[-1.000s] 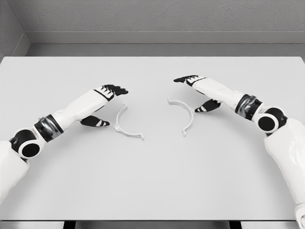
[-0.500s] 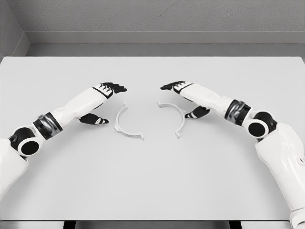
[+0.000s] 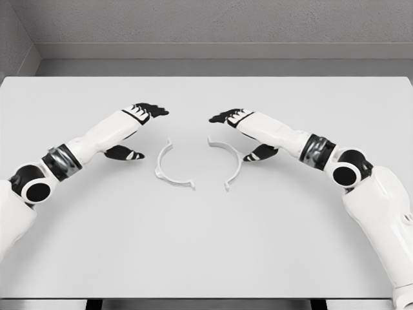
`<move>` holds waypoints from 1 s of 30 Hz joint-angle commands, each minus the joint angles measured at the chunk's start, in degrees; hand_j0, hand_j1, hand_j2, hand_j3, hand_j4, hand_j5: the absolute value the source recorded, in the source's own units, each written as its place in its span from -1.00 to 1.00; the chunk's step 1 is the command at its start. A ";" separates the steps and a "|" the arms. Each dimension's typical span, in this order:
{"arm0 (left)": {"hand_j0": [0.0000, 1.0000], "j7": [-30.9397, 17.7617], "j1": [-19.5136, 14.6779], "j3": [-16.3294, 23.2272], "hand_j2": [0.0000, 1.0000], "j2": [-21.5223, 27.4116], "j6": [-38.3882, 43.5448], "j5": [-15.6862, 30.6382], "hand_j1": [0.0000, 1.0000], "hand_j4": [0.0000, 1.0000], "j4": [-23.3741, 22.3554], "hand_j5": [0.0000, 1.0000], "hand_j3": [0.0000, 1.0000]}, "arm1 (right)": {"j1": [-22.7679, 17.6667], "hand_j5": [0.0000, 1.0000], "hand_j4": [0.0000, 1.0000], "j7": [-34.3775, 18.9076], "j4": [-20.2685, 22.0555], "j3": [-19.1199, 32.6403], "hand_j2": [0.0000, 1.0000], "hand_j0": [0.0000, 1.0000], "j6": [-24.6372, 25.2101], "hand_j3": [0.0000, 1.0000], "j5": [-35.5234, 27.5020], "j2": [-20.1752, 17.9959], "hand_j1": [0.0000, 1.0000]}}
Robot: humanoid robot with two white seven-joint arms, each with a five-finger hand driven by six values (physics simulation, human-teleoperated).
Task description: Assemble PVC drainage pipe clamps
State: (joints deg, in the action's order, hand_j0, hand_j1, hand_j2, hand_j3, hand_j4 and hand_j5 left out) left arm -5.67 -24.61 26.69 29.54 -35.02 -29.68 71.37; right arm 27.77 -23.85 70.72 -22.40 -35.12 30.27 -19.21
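Between my two spread, empty hands I see both clamp halves: left half (image 3: 169,169) just right of my left hand (image 3: 137,129), right half (image 3: 229,158) touching my right hand (image 3: 244,132).

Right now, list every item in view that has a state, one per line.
left clamp half: lying flat on the table, open side facing right, untouched.
right clamp half: lying flat, open side facing left, right hand against its outer curve.
The two halves: apart, not yet joined.
left hand: open, left of its half, holding nothing.
right hand: open, spanning its half's outer curve.
table: carrying both halves.
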 commanded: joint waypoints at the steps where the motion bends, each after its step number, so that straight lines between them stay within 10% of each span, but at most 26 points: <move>1: 1.00 0.05 0.00 0.03 1.00 0.07 0.02 0.50 1.00 1.00 -0.61 1.00 1.00 | -0.09 1.00 1.00 0.03 0.21 0.17 1.00 1.00 0.12 1.00 -0.47 -0.31 1.00; 30: 1.00 0.05 -0.88 0.12 1.00 -0.28 0.02 0.33 1.00 1.00 -2.37 1.00 1.00 | -1.23 1.00 1.00 0.03 0.65 0.78 1.00 1.00 0.12 1.00 -0.39 -1.01 1.00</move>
State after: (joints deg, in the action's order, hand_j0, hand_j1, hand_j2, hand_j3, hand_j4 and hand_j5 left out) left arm -5.66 -25.49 26.86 29.29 -35.02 -29.73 68.99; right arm 26.54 -23.83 71.90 -21.66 -35.11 30.30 -20.16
